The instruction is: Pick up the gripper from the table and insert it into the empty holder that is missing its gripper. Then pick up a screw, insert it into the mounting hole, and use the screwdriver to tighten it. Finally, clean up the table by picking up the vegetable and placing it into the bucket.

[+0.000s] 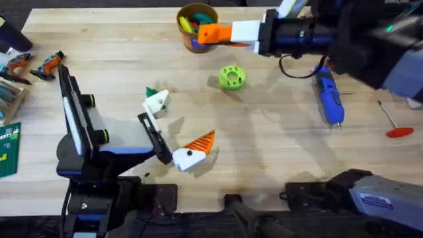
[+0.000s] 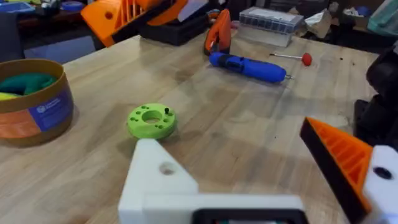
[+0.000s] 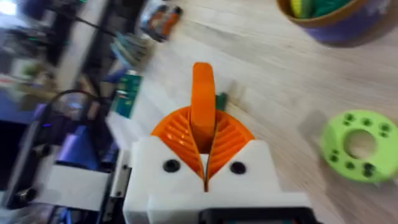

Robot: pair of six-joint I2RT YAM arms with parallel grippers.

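While the right gripper (image 3: 204, 134), at upper centre overhead, clamps the orange gripper (image 3: 203, 102), the left gripper's (image 1: 173, 132) bare holder (image 1: 157, 102), jaws apart, awaits it; screwing and vegetable (image 1: 151, 92) cleanup remain.

You are looking at a robotics lab or workshop bench. A pale wood tabletop (image 1: 264, 142) carries tools: a blue screwdriver (image 1: 328, 96) and a red-handled rod (image 1: 394, 121) at the right of the overhead frame, pliers (image 1: 46, 65) and a green circuit board (image 1: 8, 149) at the left edge. A clear parts box (image 2: 268, 25) sits at the top of the left wrist view.
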